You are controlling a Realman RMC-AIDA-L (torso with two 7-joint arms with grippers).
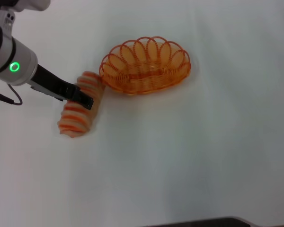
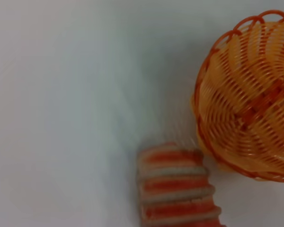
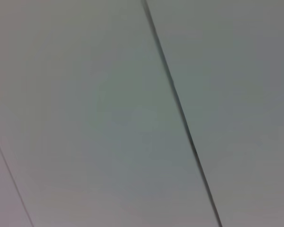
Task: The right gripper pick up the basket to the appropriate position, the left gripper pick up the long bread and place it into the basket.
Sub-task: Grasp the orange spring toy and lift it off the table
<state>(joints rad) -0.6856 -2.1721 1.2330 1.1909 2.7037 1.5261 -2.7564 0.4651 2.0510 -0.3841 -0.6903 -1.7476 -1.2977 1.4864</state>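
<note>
Left hand (image 1: 83, 100) over the long bread (image 1: 80, 111), grip unclear; basket (image 1: 146, 66) beside it holds nothing.

- A robot test bench or lab setup rather than a home or kitchen: the table (image 1: 189, 161) is a bare, plain white surface.
- The only items are props: a striped toy long bread (image 1: 80, 113) under the left arm's tool (image 1: 83, 100), and an orange woven basket (image 1: 146, 66) just beyond the tool, near the bread's end.
- The arm shows a silver-white cuff with a lit green ring.
- The right wrist view shows only plain pale panels with a dark seam.
</note>
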